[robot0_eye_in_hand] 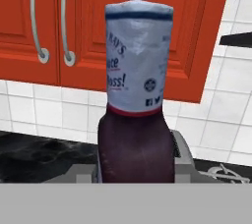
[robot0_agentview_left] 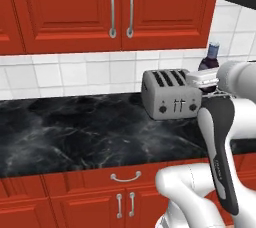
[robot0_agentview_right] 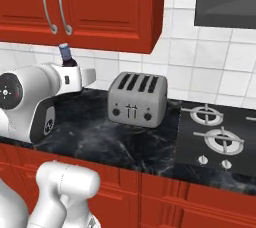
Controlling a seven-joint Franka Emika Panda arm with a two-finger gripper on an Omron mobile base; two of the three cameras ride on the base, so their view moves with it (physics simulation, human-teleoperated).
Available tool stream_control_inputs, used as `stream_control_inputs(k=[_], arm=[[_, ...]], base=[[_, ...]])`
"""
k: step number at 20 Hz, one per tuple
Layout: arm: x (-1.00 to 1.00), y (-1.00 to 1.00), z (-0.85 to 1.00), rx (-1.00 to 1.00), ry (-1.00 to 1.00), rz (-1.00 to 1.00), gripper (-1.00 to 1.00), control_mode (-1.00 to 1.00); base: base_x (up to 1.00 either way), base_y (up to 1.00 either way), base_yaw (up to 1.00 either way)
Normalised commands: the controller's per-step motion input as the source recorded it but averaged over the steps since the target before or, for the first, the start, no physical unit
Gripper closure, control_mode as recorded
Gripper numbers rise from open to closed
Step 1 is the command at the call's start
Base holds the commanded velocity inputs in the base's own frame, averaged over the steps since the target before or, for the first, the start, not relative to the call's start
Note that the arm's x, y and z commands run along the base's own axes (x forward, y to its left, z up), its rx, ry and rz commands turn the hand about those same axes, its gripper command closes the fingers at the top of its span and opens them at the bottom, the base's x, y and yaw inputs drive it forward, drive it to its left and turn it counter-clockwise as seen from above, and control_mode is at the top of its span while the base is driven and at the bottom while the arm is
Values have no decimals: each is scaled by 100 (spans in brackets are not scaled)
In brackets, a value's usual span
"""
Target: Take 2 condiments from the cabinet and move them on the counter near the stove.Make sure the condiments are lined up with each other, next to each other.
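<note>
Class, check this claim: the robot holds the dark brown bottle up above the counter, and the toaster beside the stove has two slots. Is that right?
Not quite. The toaster has four slots, as the right base view shows. The rest holds: the tool holds the dark brown bottle above the counter, and the toaster stands beside the stove.

The black counter [robot0_agentview_left: 75, 132] to my left lies open for passing; the toaster [robot0_agentview_right: 137, 99] (just before the stove [robot0_agentview_right: 220, 137]) blocks the way rightward.
</note>
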Motion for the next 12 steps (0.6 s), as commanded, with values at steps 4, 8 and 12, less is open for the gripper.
stream_control_inputs(k=[4, 8, 12], arm=[[0, 0, 0, 0, 0, 0, 100, 100], [0, 0, 0, 0, 0, 0, 100, 100], [0, 0, 0, 0, 0, 0, 100, 100]], base=[[46, -15, -9], [68, 0, -1], [66, -2, 0]])
